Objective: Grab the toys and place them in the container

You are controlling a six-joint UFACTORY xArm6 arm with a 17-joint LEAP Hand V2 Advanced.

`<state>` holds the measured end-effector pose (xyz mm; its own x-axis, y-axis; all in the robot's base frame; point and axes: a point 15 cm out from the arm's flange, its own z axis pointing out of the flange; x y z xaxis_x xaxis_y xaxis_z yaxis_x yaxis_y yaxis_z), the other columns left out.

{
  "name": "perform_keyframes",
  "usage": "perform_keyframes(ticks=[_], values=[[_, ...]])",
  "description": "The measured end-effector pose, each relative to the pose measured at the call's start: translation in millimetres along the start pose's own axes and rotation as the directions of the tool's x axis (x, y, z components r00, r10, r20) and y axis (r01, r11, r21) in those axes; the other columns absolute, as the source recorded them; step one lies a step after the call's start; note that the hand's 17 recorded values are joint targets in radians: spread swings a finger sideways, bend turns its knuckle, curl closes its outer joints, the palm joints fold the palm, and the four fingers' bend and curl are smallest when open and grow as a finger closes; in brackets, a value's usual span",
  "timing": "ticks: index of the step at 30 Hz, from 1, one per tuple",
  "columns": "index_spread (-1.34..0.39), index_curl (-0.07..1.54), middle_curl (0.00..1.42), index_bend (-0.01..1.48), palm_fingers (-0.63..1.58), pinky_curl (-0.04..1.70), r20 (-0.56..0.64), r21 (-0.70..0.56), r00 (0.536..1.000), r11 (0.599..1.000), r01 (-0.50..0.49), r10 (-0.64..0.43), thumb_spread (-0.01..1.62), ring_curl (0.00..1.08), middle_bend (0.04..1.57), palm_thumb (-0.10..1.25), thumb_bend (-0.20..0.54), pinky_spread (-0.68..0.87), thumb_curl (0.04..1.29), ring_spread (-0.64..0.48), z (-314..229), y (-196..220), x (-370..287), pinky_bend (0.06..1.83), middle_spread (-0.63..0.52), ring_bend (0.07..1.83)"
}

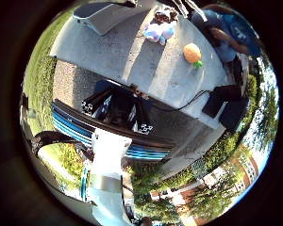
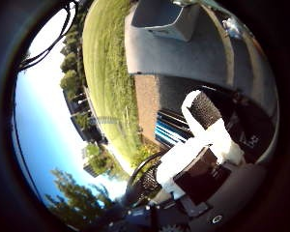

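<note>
Several toys lie on the grey surface [image 1: 132, 52], far from the palm: an orange round toy [image 1: 192, 53] with a green tip, a pale blue and pink plush toy [image 1: 159, 32], and a dark toy [image 1: 164, 16] beyond it. The grey container [image 2: 164, 19] stands at one end of the surface, apart from the toys. My right hand [image 2: 203, 125] is high above all of this, its white and black fingers [image 1: 108, 165] relaxed with nothing between them.
A black frame with blue stripes [image 1: 108, 132] and black parts [image 1: 115, 108] sits below the palm at the surface's edge. Black boxes [image 1: 226, 106] stand near the orange toy's end. A person in blue [image 1: 231, 30] sits behind the toys. Grass [image 2: 106, 82] lies on the container's side of the area.
</note>
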<state>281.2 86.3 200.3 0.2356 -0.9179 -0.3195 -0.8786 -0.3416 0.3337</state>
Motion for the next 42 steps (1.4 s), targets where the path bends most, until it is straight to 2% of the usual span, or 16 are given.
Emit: perform_keyframes(ticks=[6, 9, 14, 21, 24, 31, 42], values=[[-0.16, 0.38, 0.28, 0.22, 0.19, 0.25, -0.005, 0.032, 1.0, 0.999, -0.003, 0.003, 1.27, 0.32, 0.15, 0.72, -0.017, 0.44, 0.36, 0.29, -17.0, -14.2, 3.6, 0.3, 0.07, 0.23], [-0.17, 0.36, 0.28, 0.16, 0.15, 0.26, -0.011, 0.048, 1.0, 0.999, -0.002, 0.003, 1.25, 0.33, 0.15, 0.76, -0.01, 0.44, 0.37, 0.29, -23.4, -24.7, 9.3, 0.32, 0.07, 0.25], [-0.2, 0.3, 0.29, 0.13, 0.08, 0.28, -0.064, 0.08, 0.997, 0.996, -0.03, 0.035, 1.22, 0.34, 0.17, 0.77, -0.022, 0.42, 0.38, 0.28, -24.9, -44.3, 55.4, 0.38, 0.06, 0.3], [-0.29, 0.26, 0.3, 0.14, 0.07, 0.29, -0.134, 0.168, 0.988, 0.985, -0.051, 0.074, 1.17, 0.35, 0.17, 0.78, -0.023, 0.41, 0.4, 0.26, -23.6, -109.9, 125.8, 0.43, 0.04, 0.36], [-0.32, 0.25, 0.3, 0.16, 0.05, 0.29, -0.158, 0.158, 0.985, 0.986, -0.045, 0.07, 1.15, 0.35, 0.17, 0.78, -0.026, 0.4, 0.4, 0.25, -20.6, -140.3, 148.5, 0.43, 0.04, 0.36], [-0.34, 0.26, 0.3, 0.17, 0.03, 0.28, -0.215, 0.08, 0.976, 0.997, -0.018, 0.035, 1.13, 0.34, 0.17, 0.79, -0.025, 0.39, 0.41, 0.24, 23.9, -198.7, 183.1, 0.41, 0.03, 0.35], [-0.34, 0.26, 0.3, 0.17, 0.01, 0.28, -0.294, -0.012, 0.956, 1.0, 0.015, -0.018, 1.12, 0.34, 0.16, 0.79, -0.027, 0.39, 0.4, 0.24, 73.3, -248.9, 207.5, 0.38, 0.03, 0.34]])
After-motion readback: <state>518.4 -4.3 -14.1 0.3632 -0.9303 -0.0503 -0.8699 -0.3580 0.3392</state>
